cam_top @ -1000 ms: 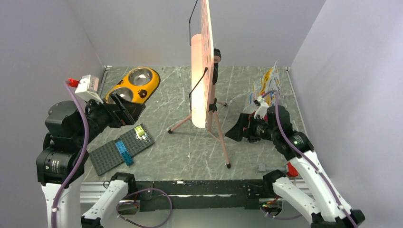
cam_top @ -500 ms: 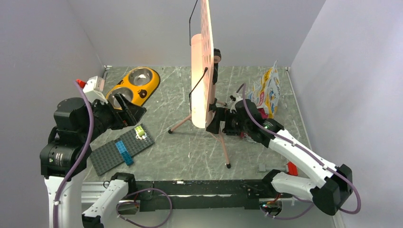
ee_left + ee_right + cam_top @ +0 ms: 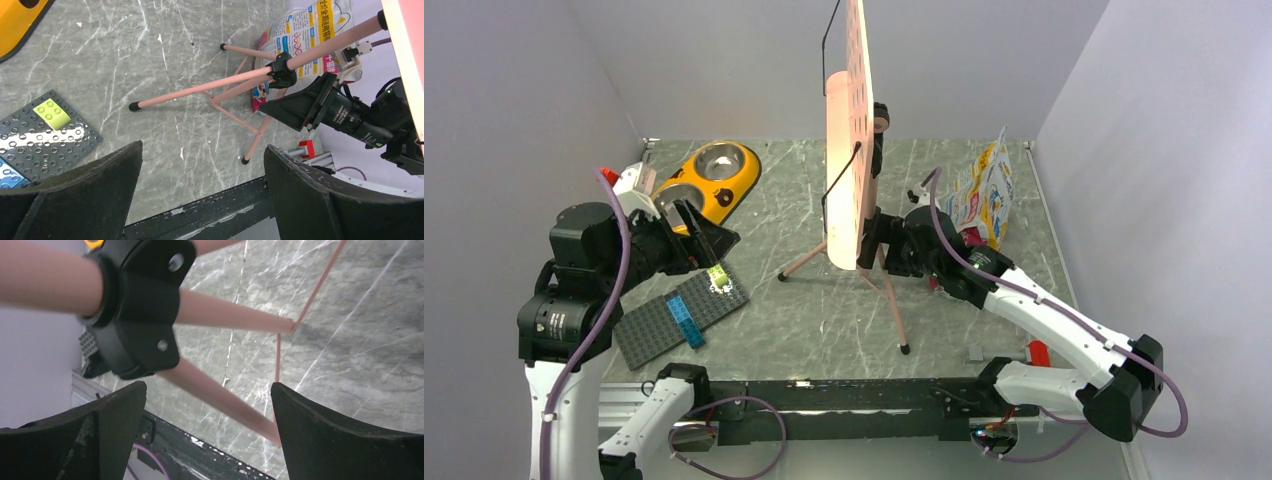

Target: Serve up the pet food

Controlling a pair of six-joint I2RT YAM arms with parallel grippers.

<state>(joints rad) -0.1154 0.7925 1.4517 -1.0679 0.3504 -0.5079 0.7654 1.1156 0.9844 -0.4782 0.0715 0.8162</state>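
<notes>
No kibble shows in any view. The cartoon-printed bag [image 3: 982,192] stands at the back right, and it also shows in the left wrist view [image 3: 306,35]. The yellow double dish [image 3: 729,190] with two steel bowls sits at the back left. My left gripper [image 3: 700,232] is open and empty, held in the air just in front of the dish; its wrist view [image 3: 202,150] looks across the table. My right gripper [image 3: 876,243] is open and empty, close against the pink tripod's hub; a tripod leg [image 3: 220,397] crosses just ahead of the jaws.
A pink tripod [image 3: 886,285] holds a tall pink perforated board [image 3: 852,120] mid-table. A grey studded baseplate [image 3: 654,325] with a green brick [image 3: 718,277] and a blue brick [image 3: 686,320] lies front left. A red part [image 3: 1039,353] sits by the right base.
My right arm has swung left from beside the bag to the tripod's hub. My left gripper has shifted slightly right and forward, away from the dish.
</notes>
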